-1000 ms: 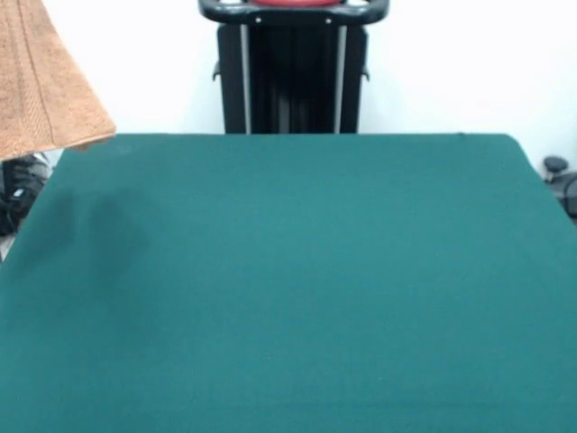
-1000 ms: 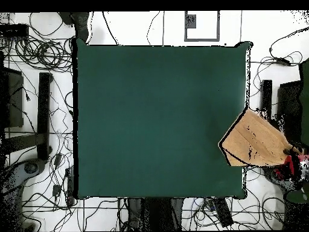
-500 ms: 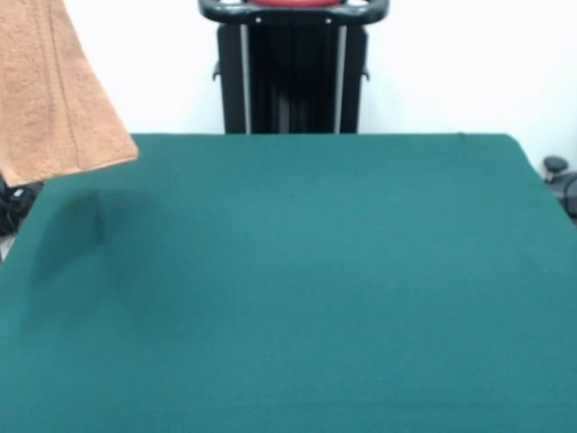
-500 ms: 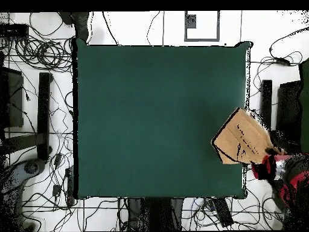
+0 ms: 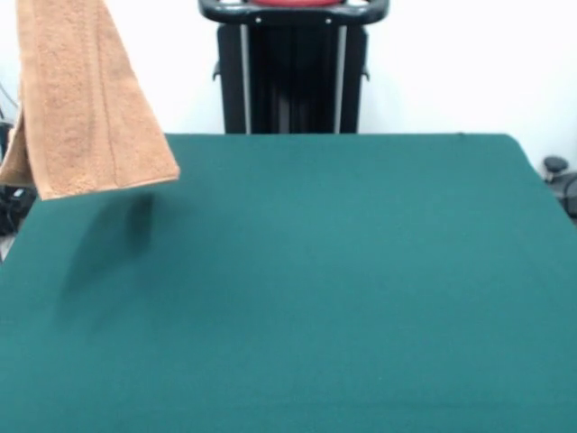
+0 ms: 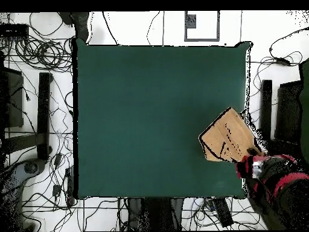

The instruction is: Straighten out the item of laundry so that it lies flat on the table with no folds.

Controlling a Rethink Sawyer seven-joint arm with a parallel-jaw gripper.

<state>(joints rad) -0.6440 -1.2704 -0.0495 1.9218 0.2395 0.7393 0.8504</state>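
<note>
Plain white wall behind, and a big table (image 5: 343,289) in dark green felt fills nearly the whole front view, with nothing lying on it. Up at the far left corner the towel (image 5: 86,108) hangs in the air, orange-tan terry, draped in a long soft fall with its hem just above the felt and a blurry shadow under it. Whatever holds it is past the top edge in this view. You can see a woven band running near one edge of the cloth.

From overhead, the floor around the table is a mess of cables. Here the towel (image 6: 226,136) sits over the right edge of the table (image 6: 151,121), toward the near right corner, bunched into a rough wedge. The red and black arm comes in from the lower right and the gripper (image 6: 252,164) meets the towel's corner there, so it looks clamped on that corner, though I honestly can't make out the fingers.

Handling-wise I'd guess it's light, floppy and a bit grippy, terry on felt won't slide freely. So it'll fold on itself if dropped in a heap. Holding one corner is fine for dragging it out flat across the felt; corners or the hem edge look like the best places to pinch.
</note>
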